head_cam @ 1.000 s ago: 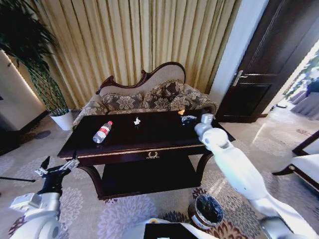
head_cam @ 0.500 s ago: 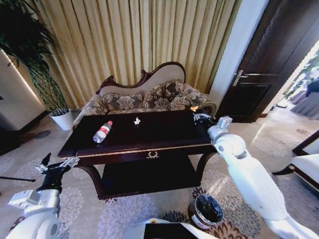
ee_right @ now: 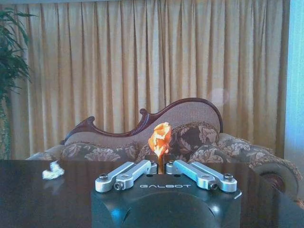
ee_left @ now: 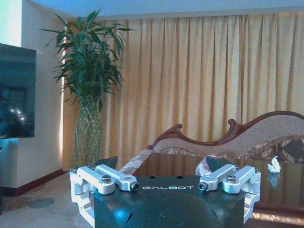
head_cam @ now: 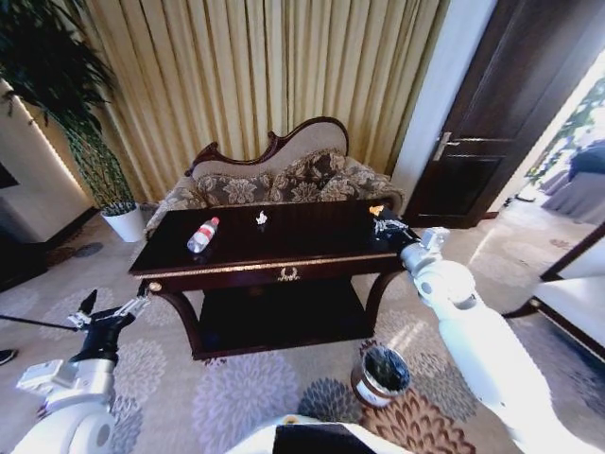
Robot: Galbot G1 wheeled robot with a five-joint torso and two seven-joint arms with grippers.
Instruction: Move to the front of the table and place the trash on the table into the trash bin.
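Your bench (head_cam: 274, 257) sits squarely ahead, its far edge against the sofa (head_cam: 284, 180), and the trash bin (head_cam: 380, 375) stands on the carpet near the bench's right front leg, below your right arm. The bottle (head_cam: 202, 235) lies on its side toward the left of the benchtop and the white scrap (head_cam: 261, 218) rests near the back centre; both are untouched.

Your right end effector (head_cam: 386, 225) is at the bench's right rear corner, its fingers drawn narrow around the orange scrap (ee_right: 159, 138), which stands up between them in the right wrist view. I'd judge the step in hand to be carrying that scrap to the bin. Lift clear of the benchtop before you swing, keep the grip closed, and bring the arm back and down until you are right over the bin's mouth before releasing; a light scrap can drift.

Your left end effector (head_cam: 112, 317) hangs spread wide, low beside the bench's left front corner, holding nothing.
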